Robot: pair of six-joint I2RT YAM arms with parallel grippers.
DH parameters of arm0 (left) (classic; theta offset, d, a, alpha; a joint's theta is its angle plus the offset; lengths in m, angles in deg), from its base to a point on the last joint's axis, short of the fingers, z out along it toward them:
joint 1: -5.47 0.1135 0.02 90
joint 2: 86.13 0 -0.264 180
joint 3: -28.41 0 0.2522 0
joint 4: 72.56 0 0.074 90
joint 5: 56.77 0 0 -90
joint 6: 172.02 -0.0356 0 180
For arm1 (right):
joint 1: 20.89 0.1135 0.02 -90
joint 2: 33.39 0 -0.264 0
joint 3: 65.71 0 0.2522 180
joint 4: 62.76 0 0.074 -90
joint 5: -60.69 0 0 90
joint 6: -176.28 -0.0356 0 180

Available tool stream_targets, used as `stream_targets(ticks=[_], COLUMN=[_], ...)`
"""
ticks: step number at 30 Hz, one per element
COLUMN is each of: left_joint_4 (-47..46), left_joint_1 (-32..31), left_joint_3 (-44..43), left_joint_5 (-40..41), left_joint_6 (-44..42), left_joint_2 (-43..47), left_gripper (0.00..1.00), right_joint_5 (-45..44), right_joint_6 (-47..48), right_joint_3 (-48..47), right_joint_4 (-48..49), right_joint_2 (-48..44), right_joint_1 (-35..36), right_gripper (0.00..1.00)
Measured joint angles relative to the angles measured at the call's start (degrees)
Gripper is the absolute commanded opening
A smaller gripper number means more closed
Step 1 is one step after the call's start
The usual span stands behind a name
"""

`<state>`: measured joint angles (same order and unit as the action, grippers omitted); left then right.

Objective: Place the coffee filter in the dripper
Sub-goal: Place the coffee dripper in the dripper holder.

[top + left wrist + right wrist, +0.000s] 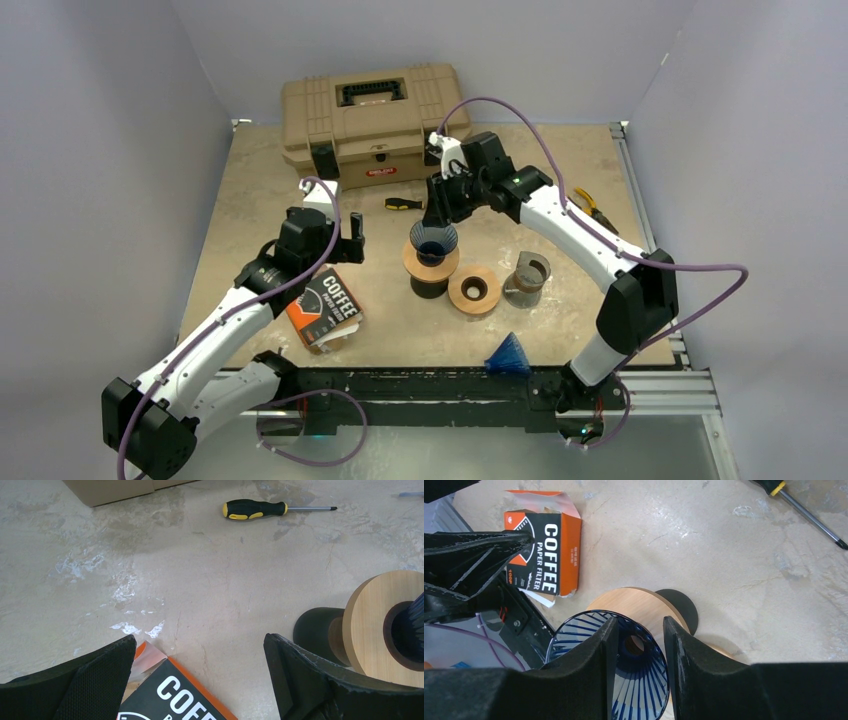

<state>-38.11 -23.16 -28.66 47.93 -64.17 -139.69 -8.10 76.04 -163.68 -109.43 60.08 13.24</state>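
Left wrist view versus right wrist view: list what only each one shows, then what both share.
Only left wrist: the toolbox corner. Only right wrist: the right gripper over the dripper rim, jaws apart, and the coffee filter box lettering in full. Both: the open left gripper, screwdriver, coffee filter box, wooden stand, part of the dripper.
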Motion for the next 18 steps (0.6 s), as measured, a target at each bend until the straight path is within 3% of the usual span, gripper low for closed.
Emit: stream_targets(ticks=[12,18], left_joint_4=[0.0,0.0], left_joint_1=[0.0,0.0], left_joint_3=[0.0,0.0], left_joint_5=[-0.35,-0.44], left_joint_6=[0.0,0.0], left_joint_2=[0.0,0.0], left_gripper=[0.99,0.99], right_joint_5=[1.09,0.87], right_joint_6=[-0.68,-0.96], right_joint_3=[0.0,0.0], right_joint_4=[1.01,1.25], right_joint_2=[0.02,0.02], right_joint_1=[1.31,1.51], right_gripper=[0.39,0.51])
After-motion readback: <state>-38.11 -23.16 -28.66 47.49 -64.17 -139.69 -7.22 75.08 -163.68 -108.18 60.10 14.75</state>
